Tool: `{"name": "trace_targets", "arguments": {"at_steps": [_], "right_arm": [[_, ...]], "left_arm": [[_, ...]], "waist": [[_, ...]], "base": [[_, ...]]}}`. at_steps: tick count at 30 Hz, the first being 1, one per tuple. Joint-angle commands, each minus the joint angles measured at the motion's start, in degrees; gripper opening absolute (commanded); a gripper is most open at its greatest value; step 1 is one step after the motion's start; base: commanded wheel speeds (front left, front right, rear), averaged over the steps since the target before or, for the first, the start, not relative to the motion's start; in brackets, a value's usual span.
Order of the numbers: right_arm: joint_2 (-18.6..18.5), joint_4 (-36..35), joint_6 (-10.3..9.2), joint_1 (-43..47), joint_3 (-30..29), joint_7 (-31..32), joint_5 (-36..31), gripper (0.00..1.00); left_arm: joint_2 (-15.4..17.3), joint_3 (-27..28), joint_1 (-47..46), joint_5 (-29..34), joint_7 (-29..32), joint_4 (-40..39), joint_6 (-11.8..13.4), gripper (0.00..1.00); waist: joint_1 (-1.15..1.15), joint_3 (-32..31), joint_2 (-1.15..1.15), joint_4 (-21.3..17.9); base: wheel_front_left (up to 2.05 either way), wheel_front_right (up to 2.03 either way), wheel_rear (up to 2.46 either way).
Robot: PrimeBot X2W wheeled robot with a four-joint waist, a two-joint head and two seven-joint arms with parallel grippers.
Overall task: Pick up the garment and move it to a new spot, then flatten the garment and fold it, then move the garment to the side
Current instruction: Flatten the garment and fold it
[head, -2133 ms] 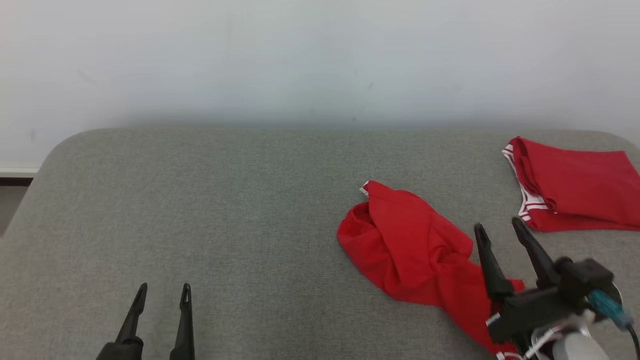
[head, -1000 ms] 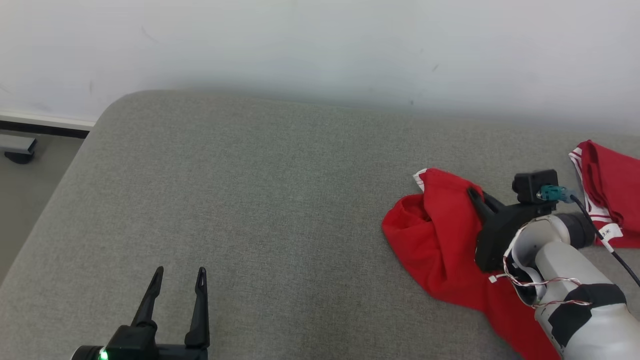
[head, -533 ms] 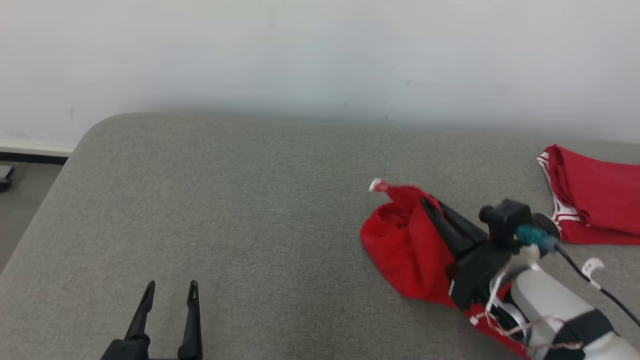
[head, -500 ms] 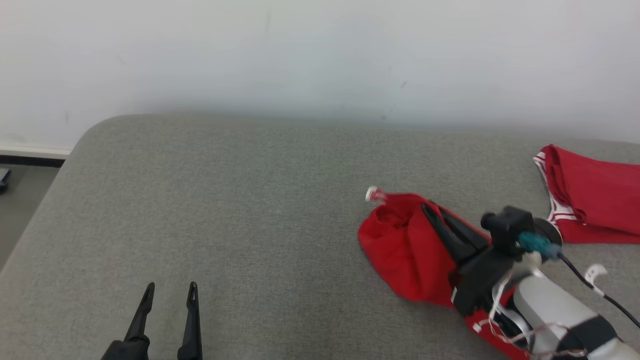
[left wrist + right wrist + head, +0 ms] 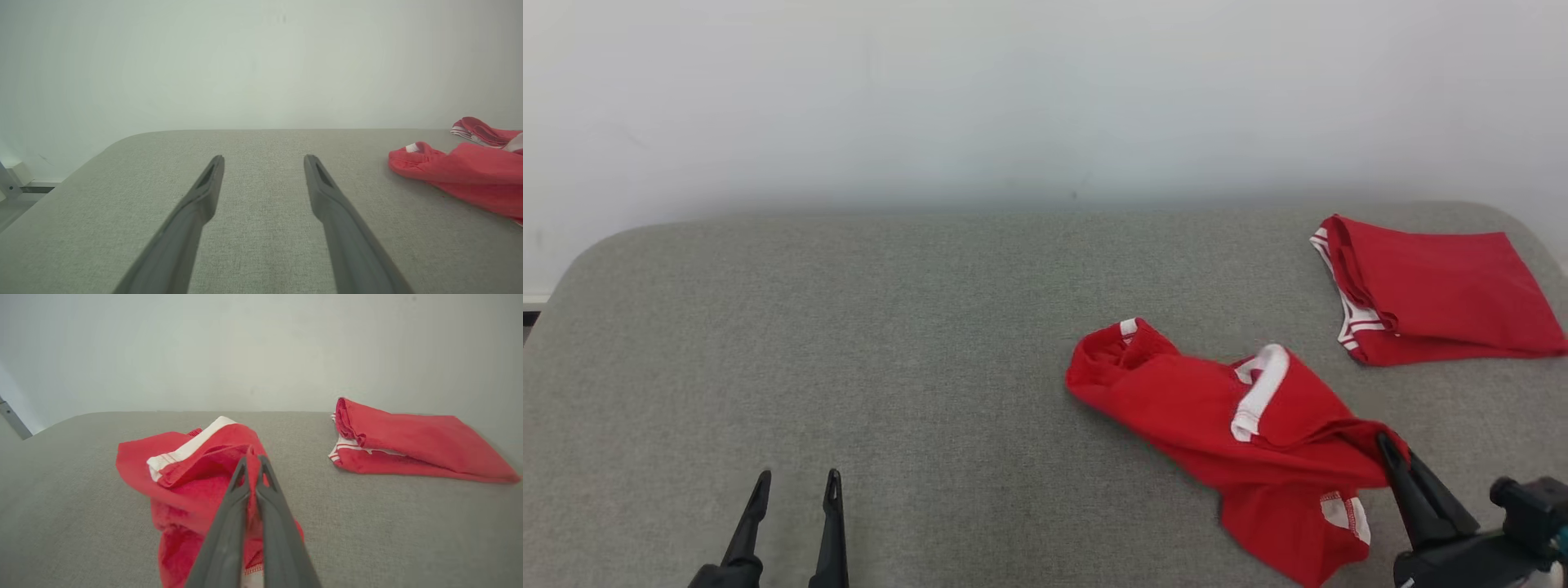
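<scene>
- Fingers [image 5: 231, 522] of the right gripper [image 5: 252, 459] are squeezed tight together, with a bit of red cloth pinched between the tips.
- That cloth is the near right edge of the crumpled red garment [image 5: 1192, 408], at the lower right of the head view.
- Most of the garment lies in a bunched heap on the grey soft top [image 5: 849, 327], right of the middle.
- One white band [image 5: 1262, 390] shows across its upper side.
- At the lower left, the left gripper [image 5: 796, 478] has its two fingers [image 5: 204, 192] spread apart with nothing between them. It is well apart from the garment.
- Another piece, a folded red garment [image 5: 1429, 286], lies flat at the far right, near the back edge, apart from the crumpled one.
- Behind the top stands a white wall [image 5: 1013, 98].
</scene>
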Motion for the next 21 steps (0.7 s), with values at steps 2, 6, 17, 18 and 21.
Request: {"name": "trace_targets", "arguments": {"at_steps": [2, 6, 17, 18, 21], "right_arm": [[2.68, 0.06, -0.15, 3.2, -4.29, 0.32, 0.6, 0.0], [7.68, 1.3, -0.15, 6.82, -12.18, 1.66, 1.48, 0.0], [12.04, 4.17, -0.16, 8.72, -18.41, 3.79, 0.84, 1.0], [12.06, 3.68, -0.16, 8.56, -18.58, 3.24, 0.52, 1.0], [12.26, 1.42, -0.16, 8.02, -18.69, 1.72, -0.22, 1.0]], "left_arm": [[-0.06, -0.07, 0.0, 0.52, -0.19, 0.24, -0.25, 1.0], [-0.06, -0.39, -0.7, 0.73, -0.19, 0.56, -0.42, 1.0], [-0.08, -0.43, -0.43, 0.81, -0.19, 0.9, -0.73, 1.0], [-0.08, -0.39, -0.36, 0.8, -0.19, 0.91, -0.73, 1.0], [-0.08, -0.2, -0.29, 0.83, -0.19, 0.91, -0.75, 1.0]], "waist": [[0.0, 0.27, 0.0, -1.42], [0.0, 0.28, 0.0, -1.99], [0.0, -0.09, 0.0, -1.81], [0.0, -0.12, 0.0, -1.85], [0.0, -0.21, 0.0, -2.04]], "base": [[0.0, 0.0, 0.0], [0.0, 0.0, 0.0], [0.0, 0.0, 0.0], [0.0, 0.0, 0.0], [0.0, 0.0, 0.0]]}}
